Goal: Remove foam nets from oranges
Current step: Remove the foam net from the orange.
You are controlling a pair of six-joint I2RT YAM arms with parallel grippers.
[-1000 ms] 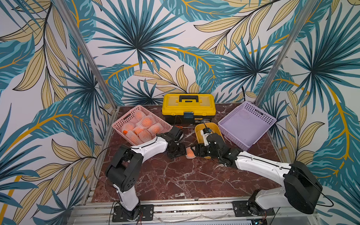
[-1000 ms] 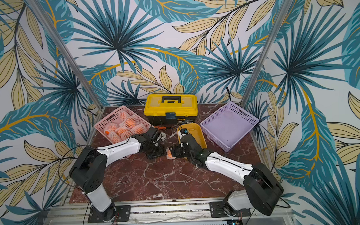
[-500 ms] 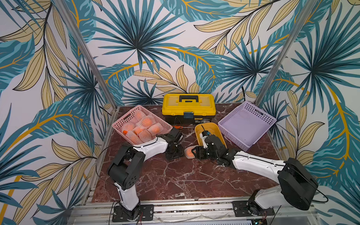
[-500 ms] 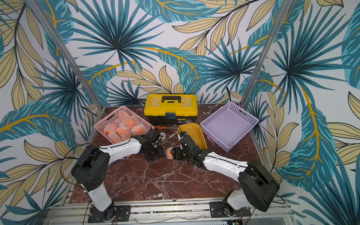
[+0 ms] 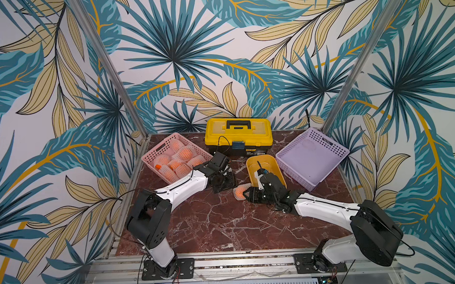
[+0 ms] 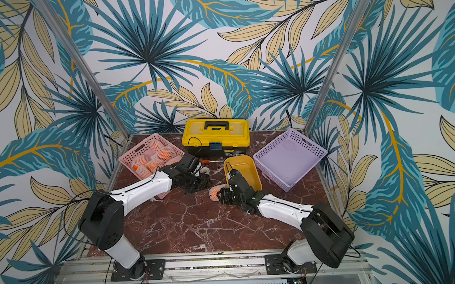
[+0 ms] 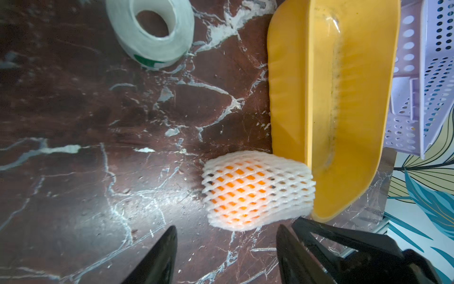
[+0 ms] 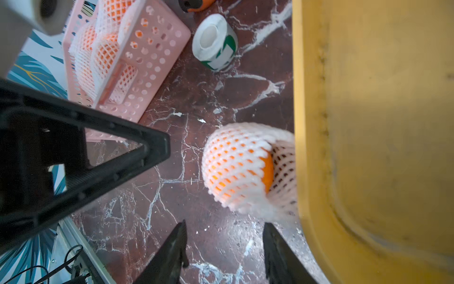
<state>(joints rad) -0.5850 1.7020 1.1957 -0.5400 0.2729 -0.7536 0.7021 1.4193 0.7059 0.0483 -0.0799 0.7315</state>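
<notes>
My left fingers (image 7: 159,255) and right fingers (image 8: 172,253) are spread, holding nothing.
The foam net (image 7: 258,186) looks soft, light and squashy; I would pinch its loose open end, not the round firm orange (image 8: 267,169) inside. It lies mid-worktop (image 5: 224,220), touching the smooth yellow tray (image 5: 271,162) at 1 o'clock.

In a top view, the toolbox (image 5: 238,137) stands at centre frame, at the back of the surface (image 5: 224,226). Left of it sits a basket (image 5: 154,153) holding netted oranges (image 5: 185,153); right of it sits another basket (image 5: 334,151) (set corner-on). Below the toolbox lies a tray (image 5: 265,165), and one netted orange (image 5: 240,192) rests against its lower left corner.
</notes>
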